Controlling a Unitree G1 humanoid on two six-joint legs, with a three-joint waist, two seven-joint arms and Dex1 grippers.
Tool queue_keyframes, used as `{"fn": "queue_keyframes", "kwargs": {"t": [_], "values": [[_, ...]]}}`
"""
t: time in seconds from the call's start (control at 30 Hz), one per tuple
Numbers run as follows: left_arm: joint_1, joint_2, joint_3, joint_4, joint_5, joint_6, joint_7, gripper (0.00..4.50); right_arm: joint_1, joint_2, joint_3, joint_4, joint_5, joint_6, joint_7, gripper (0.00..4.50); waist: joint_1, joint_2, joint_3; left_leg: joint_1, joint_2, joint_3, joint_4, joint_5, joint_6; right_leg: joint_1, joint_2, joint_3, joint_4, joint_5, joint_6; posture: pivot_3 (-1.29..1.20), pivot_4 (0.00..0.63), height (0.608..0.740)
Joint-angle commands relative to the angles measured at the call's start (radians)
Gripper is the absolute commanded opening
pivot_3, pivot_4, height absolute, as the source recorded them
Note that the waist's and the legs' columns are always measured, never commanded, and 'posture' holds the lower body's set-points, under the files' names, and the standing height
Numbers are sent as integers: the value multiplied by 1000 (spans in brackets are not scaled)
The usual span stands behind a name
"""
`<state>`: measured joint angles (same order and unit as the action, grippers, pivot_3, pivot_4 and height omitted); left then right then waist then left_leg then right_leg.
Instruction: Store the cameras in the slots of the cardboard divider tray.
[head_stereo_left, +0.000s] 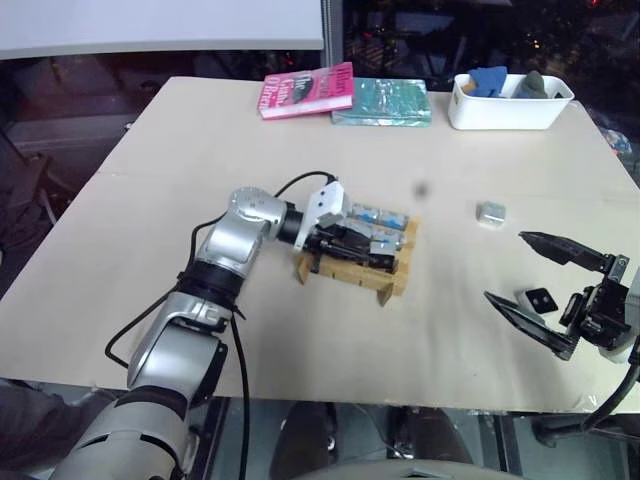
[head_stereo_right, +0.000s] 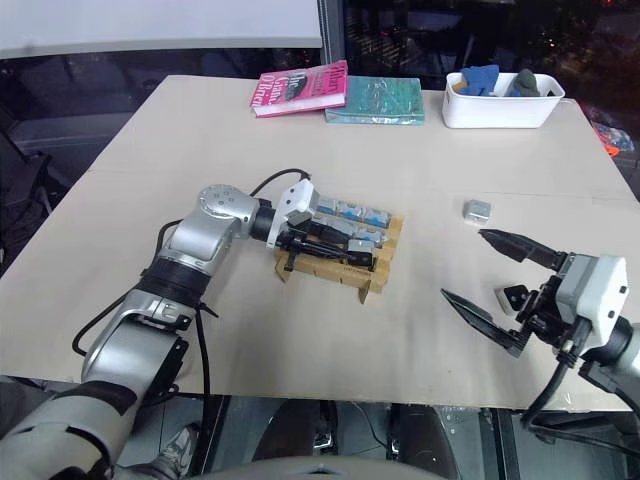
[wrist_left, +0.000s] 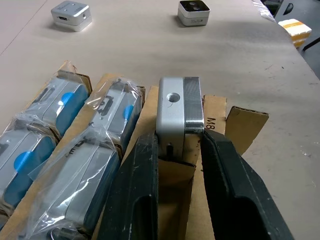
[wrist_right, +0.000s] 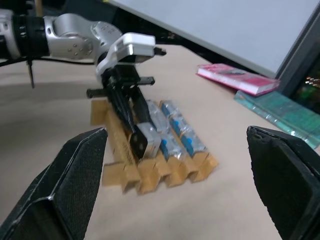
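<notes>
The cardboard divider tray (head_stereo_left: 397, 281) lies mid-table, and several plastic-wrapped cameras (wrist_left: 55, 102) fill its slots. My left gripper (wrist_left: 177, 142) is shut on a bare silver camera (wrist_left: 179, 107), held upright at the mouth of an end slot (wrist_right: 145, 142). To the right, my right gripper (head_stereo_left: 507, 268) hovers open above the table with nothing between its fingers. A white camera with a black lens face (head_stereo_left: 540, 298) lies on the table just behind its lower finger. Another silver camera (head_stereo_left: 490, 212) lies farther back on the table.
Along the far edge lie a pink book (head_stereo_left: 307, 90) and a teal book (head_stereo_left: 382, 101). A white plastic tub (head_stereo_left: 508, 118) holding blue and grey items stands at the far right. The table's right edge runs close to my right gripper.
</notes>
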<state>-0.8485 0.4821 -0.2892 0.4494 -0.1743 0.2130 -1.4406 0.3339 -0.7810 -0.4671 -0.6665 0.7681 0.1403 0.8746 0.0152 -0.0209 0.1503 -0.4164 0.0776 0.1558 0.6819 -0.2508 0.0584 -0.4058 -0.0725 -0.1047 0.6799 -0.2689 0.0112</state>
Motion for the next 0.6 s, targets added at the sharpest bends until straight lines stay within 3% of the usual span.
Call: {"fn": "queue_keyframes", "kwargs": {"t": [0.03,0.3,0.53,0.6], "values": [[-4,6,13,-4,24,-3,38,637,-3,-15,-64,37,9,-22,75,4436,0,0,0,0,0,0,0,0,0,0,0,0,0,0,0,0,150,740],[-14,12,-1,23,45,-78,10,637,23,24,-89,44,-9,-25,106,4436,0,0,0,0,0,-1,1,-1,1,1,0,0,0,0,0,0,150,740],[-21,-11,41,18,11,-84,31,4164,58,65,-91,25,-42,-16,62,4500,1,0,0,0,1,-2,1,0,-1,1,0,-1,0,0,0,0,150,740],[-12,-19,62,-10,-15,-70,45,4312,73,79,-89,24,-72,-8,28,4500,2,0,0,0,1,-2,1,0,0,1,-1,-1,0,0,0,0,150,740]]}}
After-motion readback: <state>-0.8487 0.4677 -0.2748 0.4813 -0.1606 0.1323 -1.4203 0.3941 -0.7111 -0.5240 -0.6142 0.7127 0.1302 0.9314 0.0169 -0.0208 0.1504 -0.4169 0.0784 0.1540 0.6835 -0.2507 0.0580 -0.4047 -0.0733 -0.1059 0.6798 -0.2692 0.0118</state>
